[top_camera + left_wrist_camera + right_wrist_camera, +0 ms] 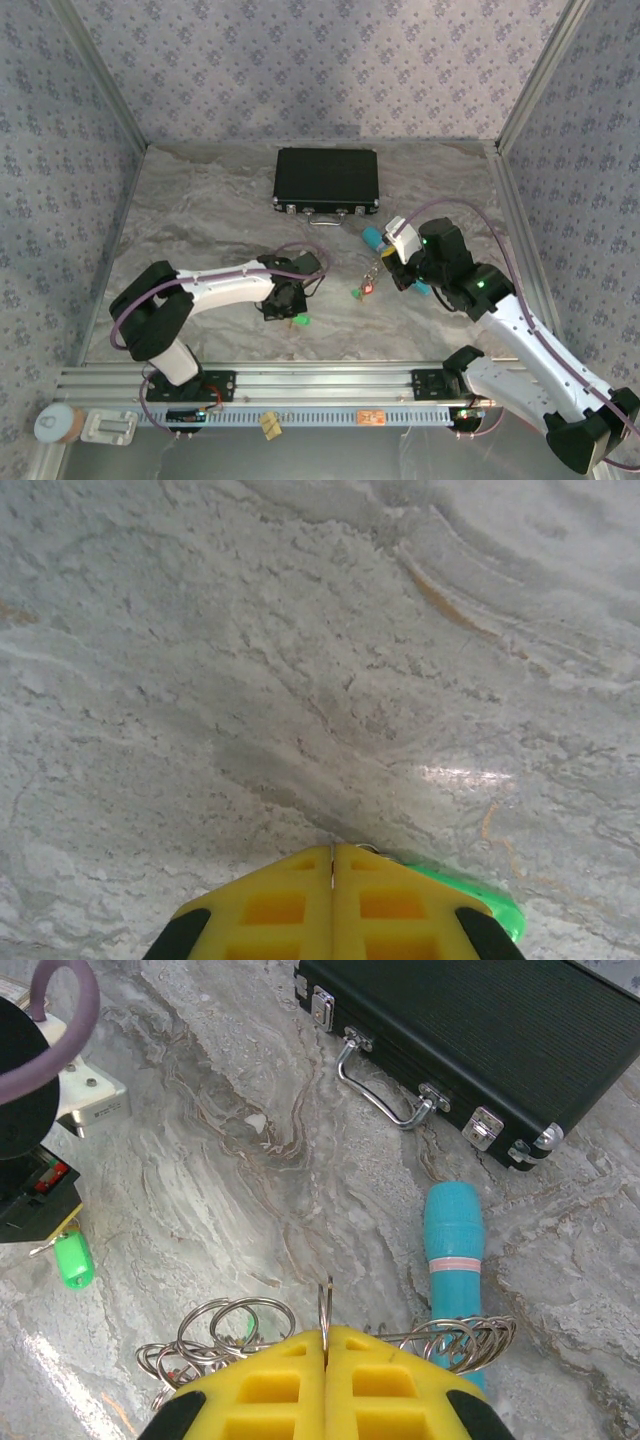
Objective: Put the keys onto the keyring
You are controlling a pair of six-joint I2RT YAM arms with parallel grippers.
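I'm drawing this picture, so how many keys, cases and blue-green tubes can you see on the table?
Green keys: 2
Red key: 1
Black case: 1
Teal tube: 1
Total: 5

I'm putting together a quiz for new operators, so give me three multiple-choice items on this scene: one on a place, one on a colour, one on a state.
1. Where on the table does the black case lie?
A at the far side, near the middle; B against the near rail; C under the left arm.
2. What colour is the head of the key beside the left gripper?
A red; B green; C blue.
3. How does the right gripper stand?
A wide open; B shut on the keyring; C shut on the case's handle.

Answers:
1 A: the top view has the case close to the back wall.
2 B: a bright green head pokes out beside that gripper's tip.
3 B: a thin metal ring stands upright, pinched between its closed tips.
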